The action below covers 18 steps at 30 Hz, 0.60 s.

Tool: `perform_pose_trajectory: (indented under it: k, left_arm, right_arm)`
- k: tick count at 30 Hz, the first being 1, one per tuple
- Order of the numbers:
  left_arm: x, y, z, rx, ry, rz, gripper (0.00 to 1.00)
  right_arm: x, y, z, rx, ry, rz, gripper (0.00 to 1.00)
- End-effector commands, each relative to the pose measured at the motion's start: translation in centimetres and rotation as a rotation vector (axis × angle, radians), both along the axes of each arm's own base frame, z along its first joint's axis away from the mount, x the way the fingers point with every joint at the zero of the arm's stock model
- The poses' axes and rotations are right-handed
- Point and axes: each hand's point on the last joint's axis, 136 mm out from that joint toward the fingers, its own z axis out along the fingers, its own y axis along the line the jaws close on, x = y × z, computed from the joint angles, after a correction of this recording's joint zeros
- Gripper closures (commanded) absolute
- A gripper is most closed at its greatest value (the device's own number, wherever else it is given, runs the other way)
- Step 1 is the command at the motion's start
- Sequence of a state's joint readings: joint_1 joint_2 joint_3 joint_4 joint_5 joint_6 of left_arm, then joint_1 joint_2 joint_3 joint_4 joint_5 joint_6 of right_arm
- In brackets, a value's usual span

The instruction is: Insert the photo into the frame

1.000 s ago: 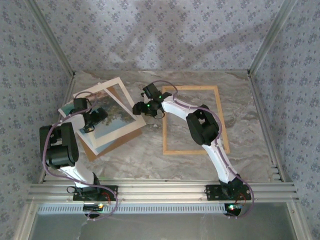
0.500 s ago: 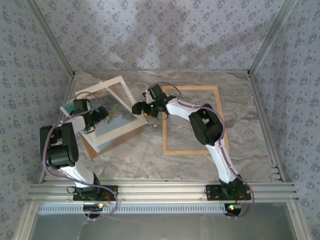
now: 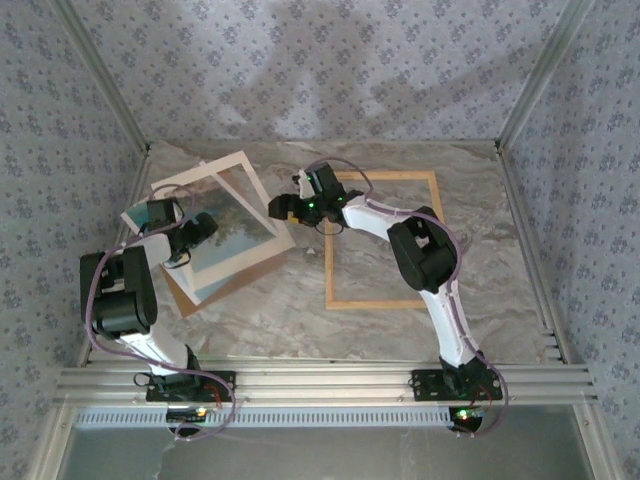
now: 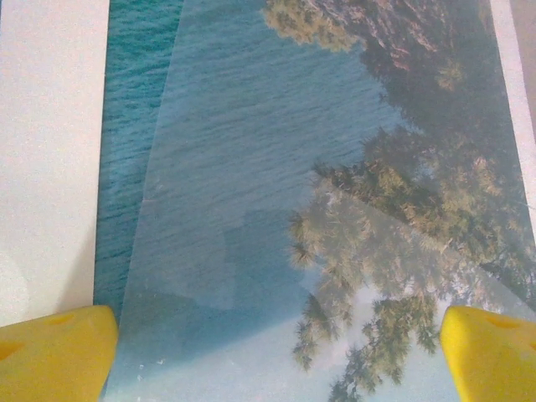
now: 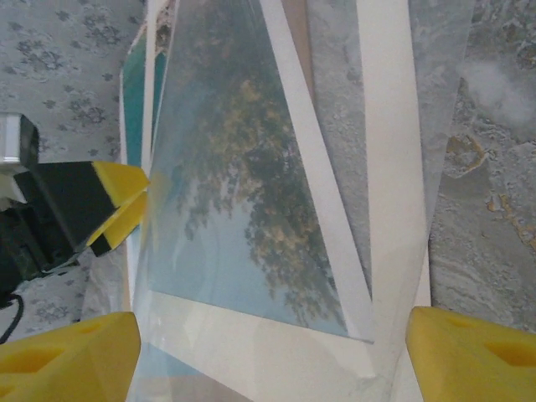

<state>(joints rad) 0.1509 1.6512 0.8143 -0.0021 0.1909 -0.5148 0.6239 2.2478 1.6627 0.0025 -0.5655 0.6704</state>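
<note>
The photo (image 3: pixel 235 225), a seaside print with dark trees and blue water, lies at the left under a cream mat (image 3: pixel 195 172) and a clear sheet. My left gripper (image 3: pixel 200 228) hovers open just above the photo (image 4: pixel 251 167), its yellow fingertips (image 4: pixel 50 352) wide apart. My right gripper (image 3: pixel 278 208) stands open at the mat's right corner, which lies between its fingers without touching either one (image 5: pixel 268 360). Through the mat (image 5: pixel 389 167) I see the photo (image 5: pixel 243 184) and the left gripper (image 5: pixel 117 209). The tan wooden frame (image 3: pixel 360 303) lies flat to the right, under the right arm.
A brown backing board (image 3: pixel 180 295) sticks out under the photo's near-left side. The marble tabletop (image 3: pixel 270 320) is bare in front of the stack. Patterned walls and metal posts close in the back and sides.
My right gripper has opened wider and shifted slightly right and away. The mat's right side has shifted only slightly. The left gripper has stayed over the photo.
</note>
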Motion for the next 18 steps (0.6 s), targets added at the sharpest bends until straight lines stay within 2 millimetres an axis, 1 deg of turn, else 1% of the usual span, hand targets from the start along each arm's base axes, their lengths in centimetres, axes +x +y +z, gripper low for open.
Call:
perform_pose_trajectory:
  k: [1, 4, 9, 14, 17, 18]
  left_arm:
    - [-3.63, -2.35, -3.69, -0.110, 0.162, -0.031, 0.01]
    - [-3.60, -2.37, -3.71, -0.112, 0.161, -0.032, 0.01]
    - [-3.61, -2.35, -3.75, -0.113, 0.160, -0.030, 0.01]
    - [-3.50, -2.44, -3.71, -0.116, 0.155, -0.032, 0.01]
    - [-3.47, -2.46, -3.73, -0.118, 0.154, -0.033, 0.01]
    - [-3.48, -2.42, -3.73, -0.118, 0.154, -0.032, 0.01]
  right_arm:
    - [-0.14, 0.06, 3.03, 0.077, -0.001, -0.005, 0.16]
    - [-0.09, -0.29, 2.77, 0.088, 0.058, -0.038, 0.18]
    - [0.22, -0.55, 2.89, 0.145, 0.146, -0.094, 0.19]
    - [0.18, -0.08, 3.07, 0.188, 0.189, -0.096, 0.23]
    - [0.01, 0.09, 2.85, 0.186, 0.183, -0.071, 0.31]
    - [-0.06, 0.03, 2.64, 0.177, 0.177, -0.061, 0.35]
